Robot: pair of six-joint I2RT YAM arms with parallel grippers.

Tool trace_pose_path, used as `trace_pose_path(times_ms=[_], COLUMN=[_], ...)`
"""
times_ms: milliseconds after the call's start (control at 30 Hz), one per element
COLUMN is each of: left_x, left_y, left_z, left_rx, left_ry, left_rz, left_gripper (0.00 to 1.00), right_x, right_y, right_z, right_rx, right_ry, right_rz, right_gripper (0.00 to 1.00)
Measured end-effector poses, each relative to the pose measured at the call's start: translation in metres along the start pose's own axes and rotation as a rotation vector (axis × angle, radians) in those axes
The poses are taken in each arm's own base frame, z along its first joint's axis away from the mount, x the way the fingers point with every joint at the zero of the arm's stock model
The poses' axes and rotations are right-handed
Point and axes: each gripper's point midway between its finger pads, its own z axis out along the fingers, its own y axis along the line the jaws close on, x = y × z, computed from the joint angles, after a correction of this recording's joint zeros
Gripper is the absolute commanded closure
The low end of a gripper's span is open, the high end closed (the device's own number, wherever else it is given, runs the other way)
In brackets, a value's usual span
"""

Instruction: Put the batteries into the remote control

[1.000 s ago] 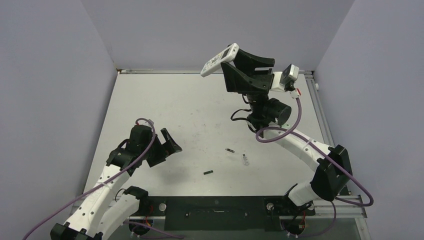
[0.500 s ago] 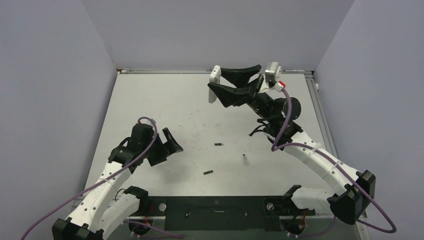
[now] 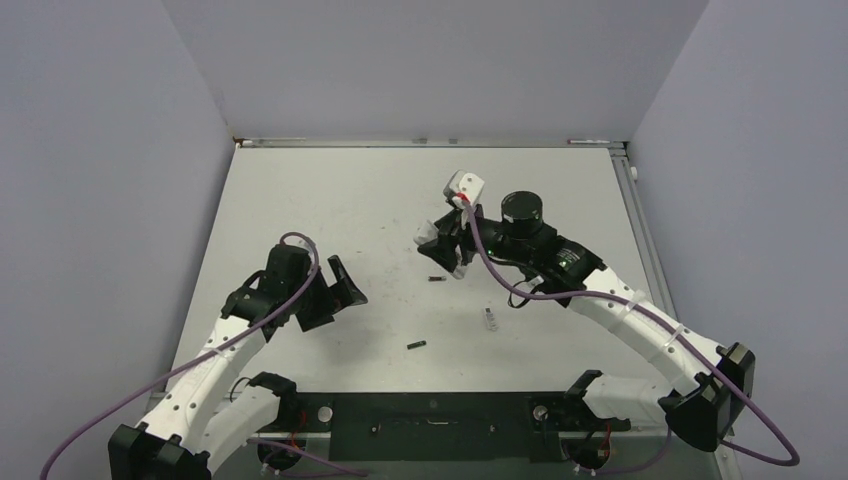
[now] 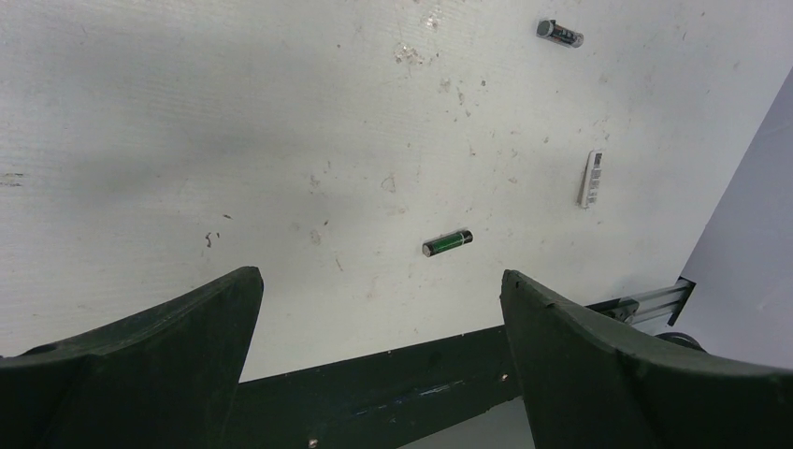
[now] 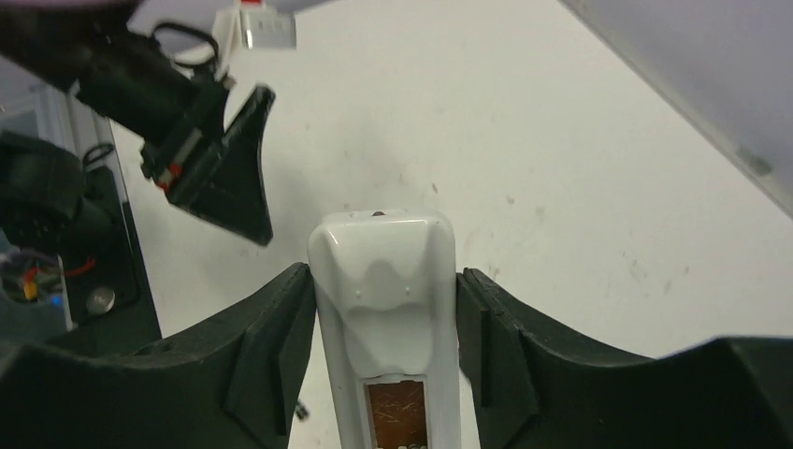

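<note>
Right gripper (image 5: 383, 273) is closed on the remote control (image 5: 385, 327), with one finger on each long side of the white bar. The bar's rounded end sticks out past the fingertips, and a small brownish opening shows on its face nearer the wrist. One battery (image 3: 435, 281) lies on the table (image 3: 330, 190) just beside this gripper, on the side toward the arm bases. Left gripper (image 4: 379, 281) hangs above the table with its jaws spread wide and nothing between them. A second battery (image 4: 447, 243) lies just ahead of its fingers, and a small white cover piece (image 4: 590, 178) lies further ahead, toward its right.
</note>
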Motion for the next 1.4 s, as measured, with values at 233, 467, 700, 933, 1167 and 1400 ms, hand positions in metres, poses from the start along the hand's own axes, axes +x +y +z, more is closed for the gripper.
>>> trace_pose_path(times_ms=[233, 467, 700, 933, 1167, 1400], left_x=[-0.001, -0.003, -0.003, -0.002, 0.001, 0.000], left_y=[-0.003, -0.005, -0.005, -0.002, 0.002, 0.002], left_z=[0.002, 0.003, 0.002, 0.002, 0.003, 0.002], left_rx=[0.002, 0.011, 0.014, 0.011, 0.006, 0.009], left_ry=[0.012, 0.007, 0.002, -0.001, 0.004, -0.002], left_rz=[0.005, 0.007, 0.007, 0.002, 0.000, -0.002], left_gripper=[0.03, 0.03, 0.03, 0.03, 0.03, 0.03], right_x=[0.103, 0.202, 0.233, 0.262, 0.276, 0.264], right_y=[0.019, 0.036, 0.032, 0.038, 0.044, 0.042], right_z=[0.005, 0.004, 0.013, 0.028, 0.040, 0.053], right_rx=[-0.014, -0.079, -0.094, -0.135, -0.163, -0.148], right_ry=[0.340, 0.653, 0.741, 0.801, 0.825, 0.801], right_rz=[-0.046, -0.099, -0.143, -0.181, -0.223, -0.242], right_gripper=[0.91, 0.89, 0.87, 0.81, 0.70, 0.50])
